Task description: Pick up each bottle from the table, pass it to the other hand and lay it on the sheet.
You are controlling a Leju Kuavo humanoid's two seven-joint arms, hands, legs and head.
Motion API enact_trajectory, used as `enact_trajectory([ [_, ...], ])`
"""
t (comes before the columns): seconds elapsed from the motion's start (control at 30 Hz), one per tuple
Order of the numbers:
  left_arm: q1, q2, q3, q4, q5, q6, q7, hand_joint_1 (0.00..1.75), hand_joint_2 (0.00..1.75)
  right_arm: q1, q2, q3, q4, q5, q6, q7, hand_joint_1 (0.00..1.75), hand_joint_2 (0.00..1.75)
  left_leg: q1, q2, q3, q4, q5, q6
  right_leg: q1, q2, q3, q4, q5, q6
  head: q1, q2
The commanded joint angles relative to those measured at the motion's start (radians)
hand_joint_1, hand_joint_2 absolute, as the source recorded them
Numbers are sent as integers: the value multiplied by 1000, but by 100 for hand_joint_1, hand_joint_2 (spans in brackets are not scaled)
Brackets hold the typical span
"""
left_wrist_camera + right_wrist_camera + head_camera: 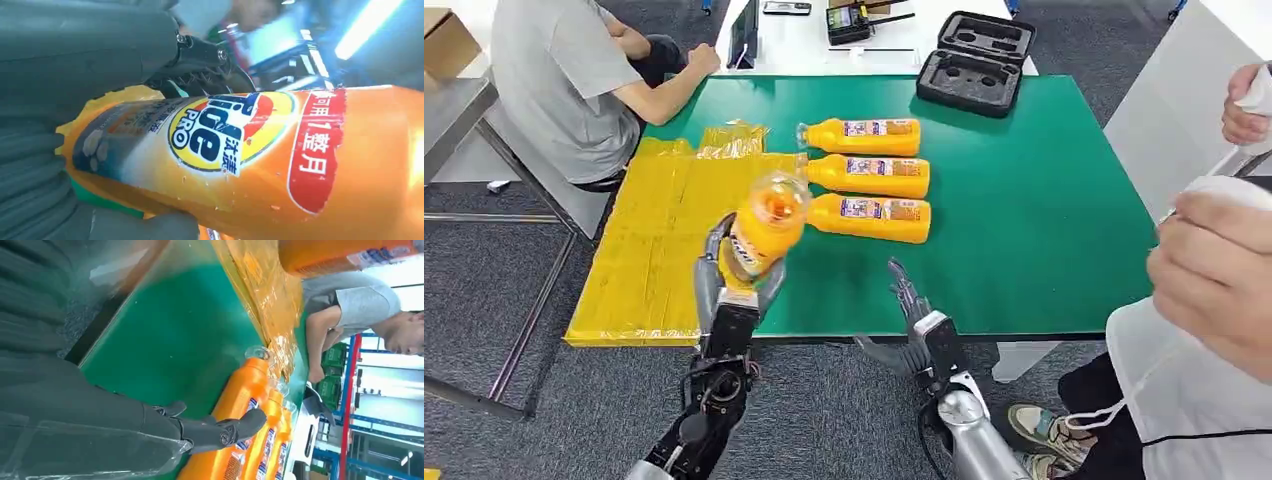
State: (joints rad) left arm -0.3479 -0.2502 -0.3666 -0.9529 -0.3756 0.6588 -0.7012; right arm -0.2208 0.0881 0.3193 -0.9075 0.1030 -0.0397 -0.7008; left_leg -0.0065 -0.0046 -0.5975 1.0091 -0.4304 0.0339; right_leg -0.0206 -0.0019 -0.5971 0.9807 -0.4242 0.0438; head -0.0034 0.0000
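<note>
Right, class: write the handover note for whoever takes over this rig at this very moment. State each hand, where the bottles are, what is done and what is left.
Left hand: grips one orange bottle, raised over the edge of the yellow sheet.
Right hand: holds nothing, fingers apart, at the near edge of the green table.
Three bottles lie side by side on the table, beside the sheet.
Done: none lies on the sheet.
Left: lay the held bottle down, then pick up, pass and lay the other three.

green table (1044,230) on grey carpet (484,290), white desk (804,50) behind.
</note>
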Motion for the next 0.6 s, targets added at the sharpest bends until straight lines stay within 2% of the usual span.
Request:
enact_trajectory([
  [0.03, -99, -52, 490, 162, -651, 39, 3, 159, 175, -5, 14, -36, 4, 3, 10, 3, 0, 175, 1, 2, 1, 0, -1, -1, 1, 2, 1, -1, 0, -1, 0, 0],
  [0.1, -130, -57, 591, 190, -763, 39, 8, 159, 175, 7, 18, -30, -11, 4, 6, 3, 0, 175, 1, 2, 2, 0, -1, -2, 1, 2, 2, 0, 0, -2, 0, 0],
  [0.2, -127, -66, 655, 128, -940, 39, 66, 159, 175, 29, 19, -23, -49, 2, 6, 3, 0, 175, 1, 1, 2, 0, -1, -2, 1, 1, 1, 0, 0, -2, 0, 0],
  [0.27, -139, -62, 682, 131, -963, 39, 76, 161, 175, 45, 23, -17, -72, 1, 3, 3, 0, 175, 2, 2, 3, 1, -2, -2, 2, 2, 2, 0, -1, -2, 0, 0],
  [0.37, -136, -55, 689, 106, -1016, 39, 126, 166, 175, 60, 28, -11, -94, 4, 1, 3, 0, 175, 2, 0, 2, 1, -1, -2, 2, 0, 2, 0, -1, -2, 0, 0],
  [0.4, -130, -40, 688, 77, -1080, 39, 208, 166, 175, 70, 30, -2, -120, 4, 10, 3, 0, 175, 2, 0, 2, 1, -1, -2, 2, 0, 2, 0, -1, -2, 0, 0],
  [0.47, -135, -20, 685, 89, -1068, 39, 206, 166, 175, 79, 37, 2, -130, 9, 3, 3, 0, 175, 2, 2, 3, 1, -2, -2, 2, 2, 3, 0, -1, -2, 0, 0],
  [0.5, -138, -4, 672, 91, -1099, 39, 271, 166, 175, 87, 37, 5, -151, 8, 12, 3, 0, 175, 1, 2, 1, 0, -1, -1, 1, 1, 1, 0, -1, -1, 0, 0],
  [0.6, -138, -4, 672, 91, -1099, 39, 271, 166, 175, 87, 37, 5, -151, 8, 12, 3, 0, 175, 2, 1, 2, 0, -1, -2, 2, 1, 2, 0, -1, -2, 0, 0],
])
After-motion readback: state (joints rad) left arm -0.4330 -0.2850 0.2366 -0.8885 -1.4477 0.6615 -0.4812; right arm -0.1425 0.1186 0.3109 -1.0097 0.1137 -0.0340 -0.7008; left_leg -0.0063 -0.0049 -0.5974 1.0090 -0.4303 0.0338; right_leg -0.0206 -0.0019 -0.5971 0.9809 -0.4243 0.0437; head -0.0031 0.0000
